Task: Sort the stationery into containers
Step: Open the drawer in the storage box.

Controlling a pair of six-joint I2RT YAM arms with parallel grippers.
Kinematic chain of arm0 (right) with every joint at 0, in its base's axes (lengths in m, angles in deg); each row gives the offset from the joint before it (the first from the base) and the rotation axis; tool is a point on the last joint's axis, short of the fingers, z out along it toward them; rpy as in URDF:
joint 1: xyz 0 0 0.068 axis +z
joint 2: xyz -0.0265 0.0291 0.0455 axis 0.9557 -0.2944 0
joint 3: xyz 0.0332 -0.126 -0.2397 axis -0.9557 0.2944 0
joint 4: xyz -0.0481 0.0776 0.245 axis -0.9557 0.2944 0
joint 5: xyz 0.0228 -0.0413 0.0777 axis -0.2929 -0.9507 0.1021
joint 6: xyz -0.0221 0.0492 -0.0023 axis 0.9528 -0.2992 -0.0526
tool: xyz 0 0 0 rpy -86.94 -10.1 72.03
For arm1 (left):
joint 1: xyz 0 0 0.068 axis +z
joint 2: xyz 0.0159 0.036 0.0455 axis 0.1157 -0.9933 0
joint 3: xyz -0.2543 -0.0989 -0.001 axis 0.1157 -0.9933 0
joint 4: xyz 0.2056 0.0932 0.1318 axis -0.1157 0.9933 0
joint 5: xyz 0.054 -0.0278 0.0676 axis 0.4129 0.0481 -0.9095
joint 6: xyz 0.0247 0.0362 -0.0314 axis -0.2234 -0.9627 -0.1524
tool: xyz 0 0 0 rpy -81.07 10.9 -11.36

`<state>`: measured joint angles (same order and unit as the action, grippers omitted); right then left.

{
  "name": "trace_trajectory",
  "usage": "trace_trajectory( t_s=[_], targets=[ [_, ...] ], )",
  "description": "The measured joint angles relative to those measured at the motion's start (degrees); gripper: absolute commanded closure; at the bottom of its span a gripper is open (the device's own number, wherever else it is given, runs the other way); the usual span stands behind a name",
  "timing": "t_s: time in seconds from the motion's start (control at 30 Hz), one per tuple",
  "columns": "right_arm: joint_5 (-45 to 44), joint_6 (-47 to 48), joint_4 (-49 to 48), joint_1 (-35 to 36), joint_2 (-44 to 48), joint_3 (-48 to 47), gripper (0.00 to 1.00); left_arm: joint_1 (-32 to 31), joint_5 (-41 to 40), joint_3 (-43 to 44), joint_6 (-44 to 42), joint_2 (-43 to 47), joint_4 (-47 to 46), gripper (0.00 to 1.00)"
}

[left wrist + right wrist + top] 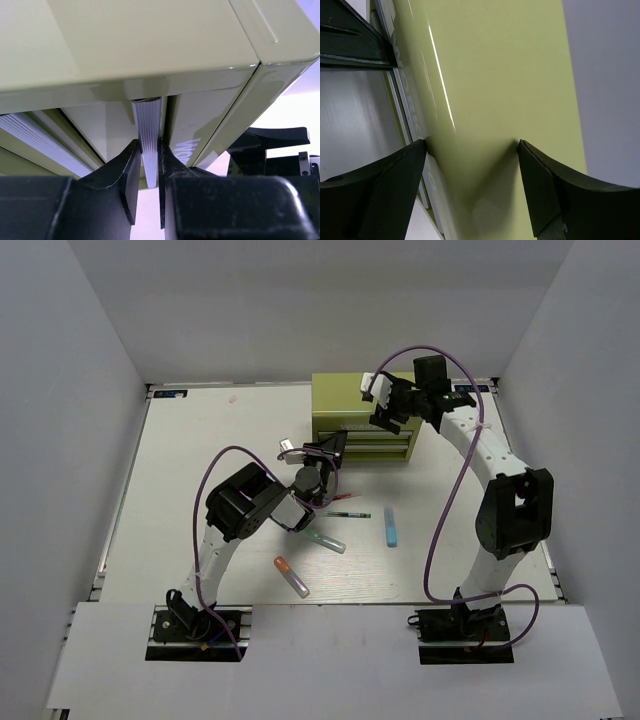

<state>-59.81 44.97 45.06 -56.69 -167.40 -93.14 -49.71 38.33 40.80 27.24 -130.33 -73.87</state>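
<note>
The olive-green tool chest [345,405] stands at the back of the table. My left gripper [330,452] is at its front, shut on a ribbed silver drawer handle [149,120] that runs between the jaws [149,147]. My right gripper [385,418] stands open on the chest's top [495,90], one finger at the front edge and one on the lid, with nothing held [472,150]. On the table in front lie a light-blue marker [390,527], a thin green pen [348,514], a thin red pen [347,498], a green-capped marker [327,543] and an orange-capped marker [291,576].
White walls enclose the table on three sides. The left arm's purple cable [215,475] loops above the table's left half. The right arm's cable [450,500] hangs beside the chest's right end. The pens lie between the two arms, in front of the chest.
</note>
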Motion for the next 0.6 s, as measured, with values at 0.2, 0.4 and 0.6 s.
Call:
trace_trajectory(
  t_s=[0.2, 0.4, 0.6],
  targets=[
    [0.0, 0.7, 2.6, 0.0, -0.7, -2.1, 0.25, -0.3, 0.2, -0.1, -0.2, 0.0, -0.1, 1.0],
    [-0.1, 0.8, 2.9, 0.0, -0.8, -2.3, 0.25, -1.1, 0.5, -2.9, -0.4, 0.3, -3.0, 1.0],
    [-0.5, 0.1, 4.0, 0.1, -1.5, -3.6, 0.27, -2.3, 0.5, -7.0, -0.3, 2.0, -4.7, 1.0]
  ],
)
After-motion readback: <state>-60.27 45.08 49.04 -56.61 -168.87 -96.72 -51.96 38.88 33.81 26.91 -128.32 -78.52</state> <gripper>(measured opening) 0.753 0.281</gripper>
